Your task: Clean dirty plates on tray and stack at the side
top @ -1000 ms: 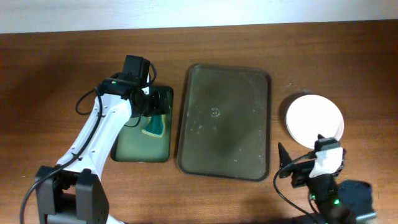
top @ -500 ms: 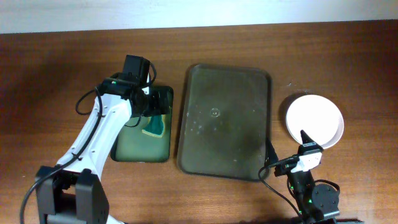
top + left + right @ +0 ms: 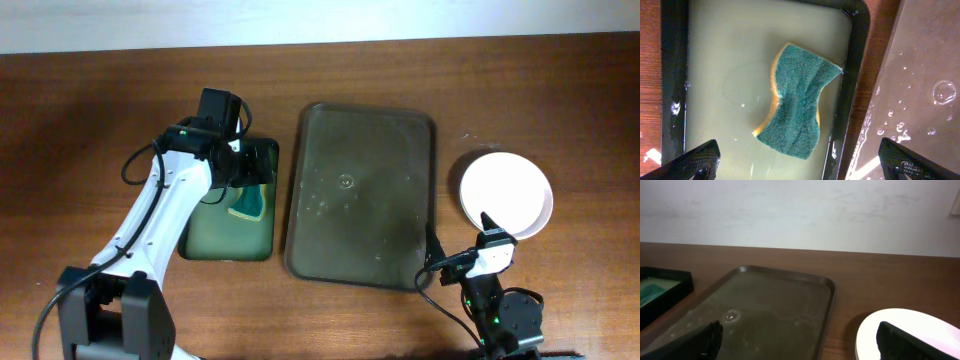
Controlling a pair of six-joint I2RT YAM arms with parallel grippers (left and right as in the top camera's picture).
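The large olive-brown tray (image 3: 362,195) lies in the middle of the table, wet and with no plate on it; it also shows in the right wrist view (image 3: 765,310). White plates (image 3: 505,193) lie stacked on the table to its right, and the top one shows no smear. The stack also shows in the right wrist view (image 3: 912,327). My right gripper (image 3: 460,242) is open and empty, low at the front edge, between the tray's front right corner and the plates (image 3: 805,345). My left gripper (image 3: 248,165) is open and empty above the small green tray (image 3: 800,167).
The small green tray (image 3: 230,205) stands left of the big tray and holds shallow liquid and a teal sponge (image 3: 797,105) with a yellow edge. Its dark rim (image 3: 852,85) lies close beside the big tray's edge. A pale wall runs along the table's far side.
My right arm has come down and shifted slightly to the left, then settled. The left arm, sponge and plates have not moved.
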